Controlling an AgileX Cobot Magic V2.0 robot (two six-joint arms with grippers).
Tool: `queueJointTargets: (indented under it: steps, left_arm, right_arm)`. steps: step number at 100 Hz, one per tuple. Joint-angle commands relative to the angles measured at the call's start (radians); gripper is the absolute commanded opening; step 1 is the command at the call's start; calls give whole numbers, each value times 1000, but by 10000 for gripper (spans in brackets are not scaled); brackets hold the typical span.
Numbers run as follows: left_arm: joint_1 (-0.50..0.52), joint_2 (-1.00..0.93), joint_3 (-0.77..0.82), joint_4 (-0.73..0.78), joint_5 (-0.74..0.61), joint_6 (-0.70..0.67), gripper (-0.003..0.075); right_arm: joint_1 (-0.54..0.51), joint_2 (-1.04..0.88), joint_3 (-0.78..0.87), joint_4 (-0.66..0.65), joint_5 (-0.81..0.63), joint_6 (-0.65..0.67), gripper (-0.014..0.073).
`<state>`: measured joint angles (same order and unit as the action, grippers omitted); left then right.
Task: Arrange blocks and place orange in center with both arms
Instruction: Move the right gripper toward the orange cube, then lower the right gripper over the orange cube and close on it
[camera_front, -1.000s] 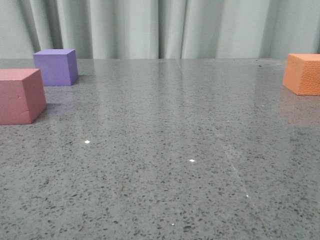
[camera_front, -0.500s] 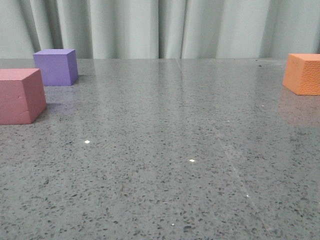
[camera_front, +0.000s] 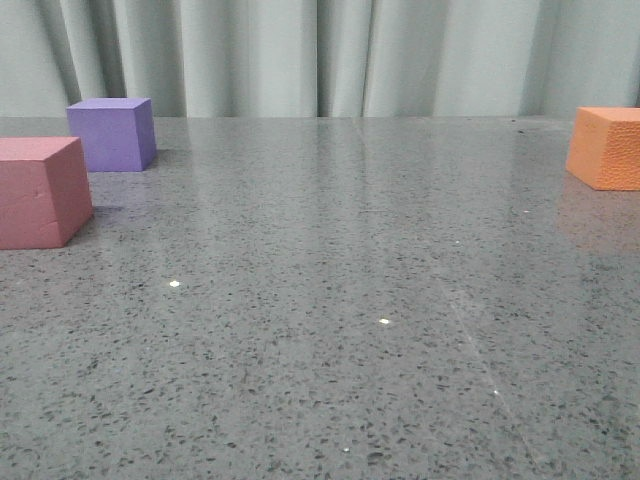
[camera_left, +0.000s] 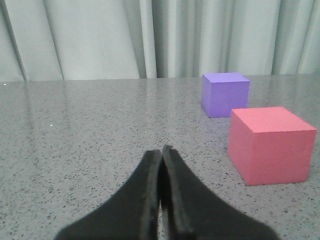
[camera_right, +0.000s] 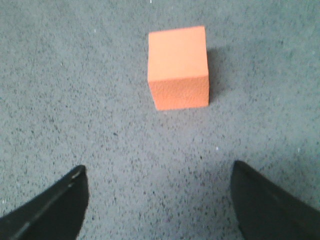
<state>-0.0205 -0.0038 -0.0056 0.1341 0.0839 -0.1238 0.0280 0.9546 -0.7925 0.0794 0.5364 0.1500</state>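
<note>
Where speckled stone table (camera_front: 330, 300) gleams, pebbled orange cube (camera_right: 178, 67) sits.

An orange cube (camera_right: 178, 66) is seen from above, resting flat on a grey speckled table (camera_right: 75, 90). Its smooth top face is lit evenly, while the side face turned toward the camera is darker and finely pebbled. A soft shadow is cast on the table along one side of the cube. The right gripper (camera_right: 159, 202) is shown with its two black fingers (camera_right: 50, 207) spread wide apart — one at each lower corner of the view — and nothing is held between them. The cube is set well clear of both fingers, roughly in line with the gap between them, untouched
</note>
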Motion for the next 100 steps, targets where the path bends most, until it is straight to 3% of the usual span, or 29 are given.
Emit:
queueJointTargets:
  steps: [1,27,71,100]
  left_arm:
    - [2,-33,55,-7,-78,-4,-19]
    - [2,-33,55,-7,-78,-4,-19]
    - [2,-33,55,-7,-78,-4,-19]
    - [2,-33,55,-7,-78,-4,-19]
  right_arm:
    - [-6,-7,-43,-16,-104,-13,632]
    - [-6,64,-158,-88,-109,-14,634]
    - [-6,413,-441,-103,-12,-27,634]
    - [-6,576,-537,-121,31,-28,634]
